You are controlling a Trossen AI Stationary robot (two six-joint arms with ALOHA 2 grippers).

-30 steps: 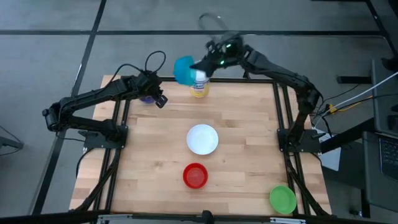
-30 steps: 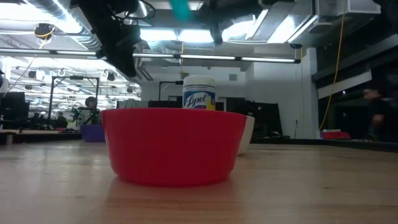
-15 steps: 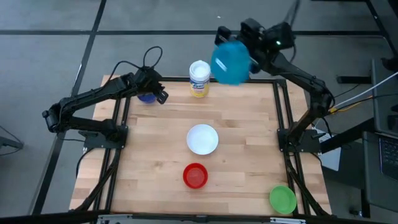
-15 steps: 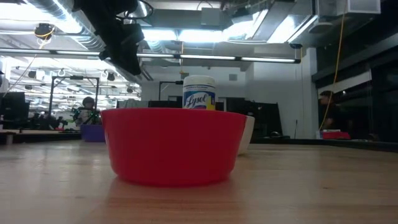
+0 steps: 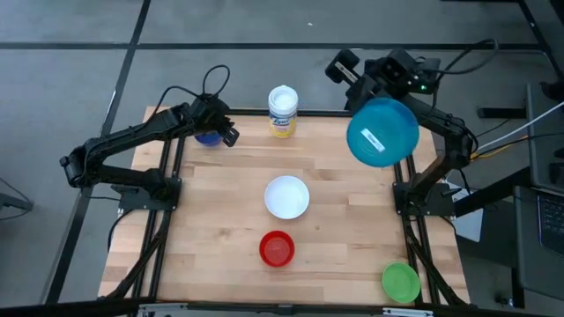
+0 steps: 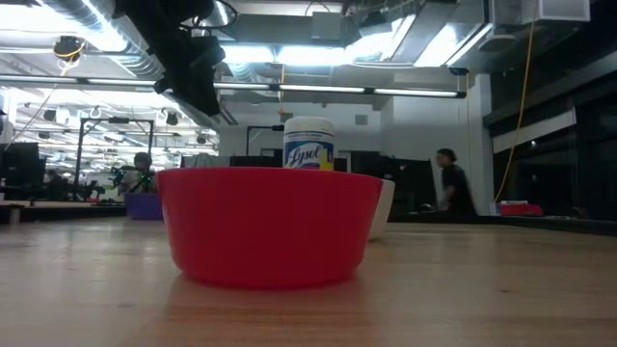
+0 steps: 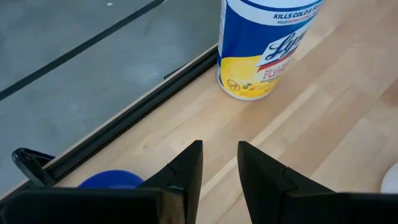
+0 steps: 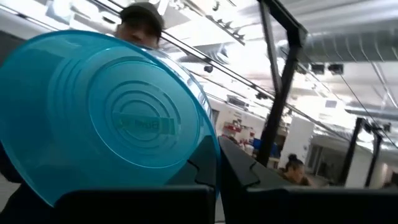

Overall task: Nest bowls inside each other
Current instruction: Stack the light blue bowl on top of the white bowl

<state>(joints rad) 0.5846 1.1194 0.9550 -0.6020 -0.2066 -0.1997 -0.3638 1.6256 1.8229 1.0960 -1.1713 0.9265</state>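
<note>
Teal-blue bowl: you see it held high over the worktop's far right edge, tipped so its ringed underside with a small pale label faces the overhead camera; translucent, round.
Right gripper: your fingers are pinched tight on the teal-blue bowl's rim.
Left gripper: it hovers near the far left corner, fingers a narrow gap apart, nothing between them.
Dark blue bowl: you find it on the worktop below the left gripper, mostly hidden by the arm.
White bowl: mid-worktop, upright, glossy.
Red bowl: just nearer the front than the white bowl, upright, apart from it.
Green bowl: front right corner, alone.
Canister: stands upright at the far edge, white lid, yellow label.
Person: you see one standing in the room behind.
</note>
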